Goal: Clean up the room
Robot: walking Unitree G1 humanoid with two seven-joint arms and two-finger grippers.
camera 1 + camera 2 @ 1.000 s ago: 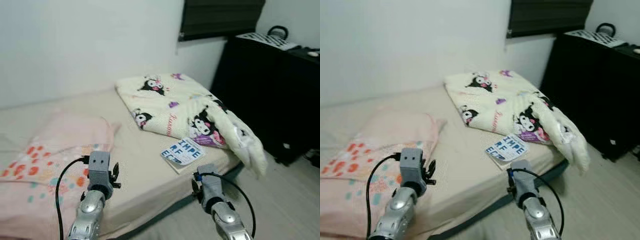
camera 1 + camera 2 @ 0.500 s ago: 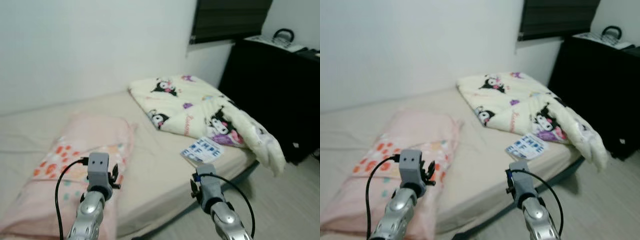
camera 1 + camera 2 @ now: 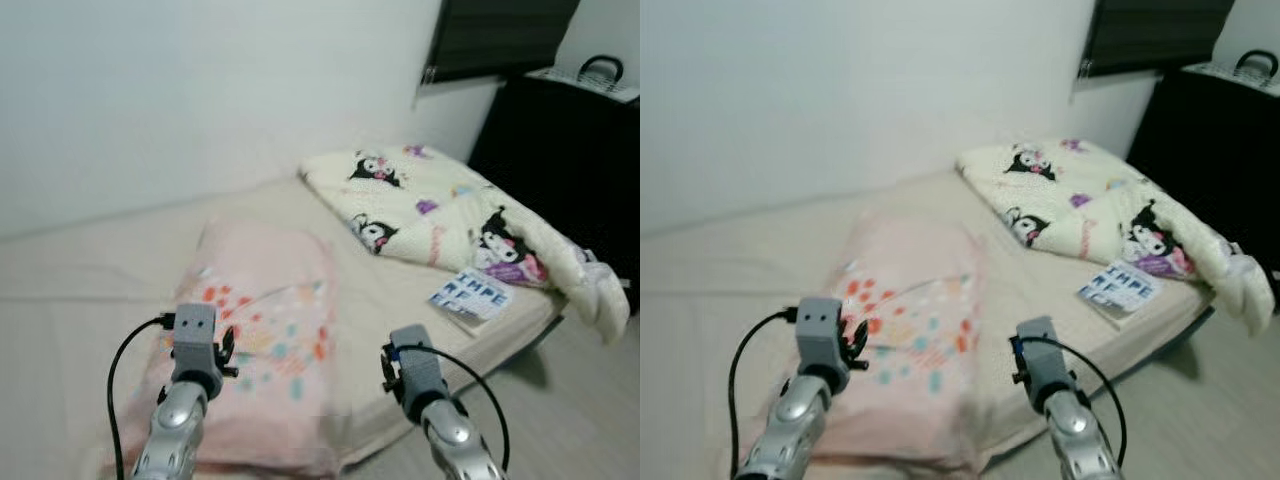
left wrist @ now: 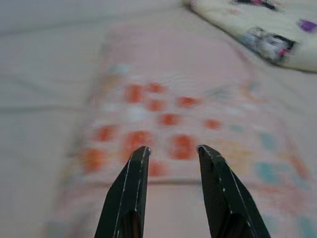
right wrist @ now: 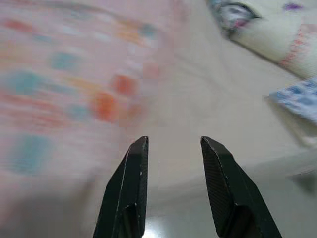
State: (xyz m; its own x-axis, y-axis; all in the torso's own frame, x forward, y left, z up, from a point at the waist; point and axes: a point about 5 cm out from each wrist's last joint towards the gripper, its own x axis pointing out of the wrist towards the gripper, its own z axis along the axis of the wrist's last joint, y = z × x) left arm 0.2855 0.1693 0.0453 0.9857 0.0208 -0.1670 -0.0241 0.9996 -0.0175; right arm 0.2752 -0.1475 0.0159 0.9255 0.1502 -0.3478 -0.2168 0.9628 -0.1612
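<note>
A pink pillow point(image 3: 265, 330) with orange and teal spots lies on the beige bed point(image 3: 90, 280). A cream blanket point(image 3: 450, 205) with cartoon prints is bunched at the bed's right end, one corner hanging over the edge. A white book point(image 3: 470, 297) with blue letters lies beside it near the bed's edge. My left gripper point(image 4: 170, 151) is open above the pillow, holding nothing. My right gripper point(image 5: 171, 144) is open over the bed's near edge, between the pillow point(image 5: 74, 74) and the book point(image 5: 297, 96). Both arms point(image 3: 195, 350) point(image 3: 412, 375) are raised in front of me.
A black cabinet point(image 3: 570, 160) stands at the right, past the end of the bed, with a handled object point(image 3: 600, 70) on top. A dark blind point(image 3: 500, 35) hangs on the white wall. Pale floor point(image 3: 560, 400) shows at the lower right.
The camera has turned left: the bed, blanket and book slid right in the picture and the pillow now lies left of centre. Both grippers keep their pose, open.
</note>
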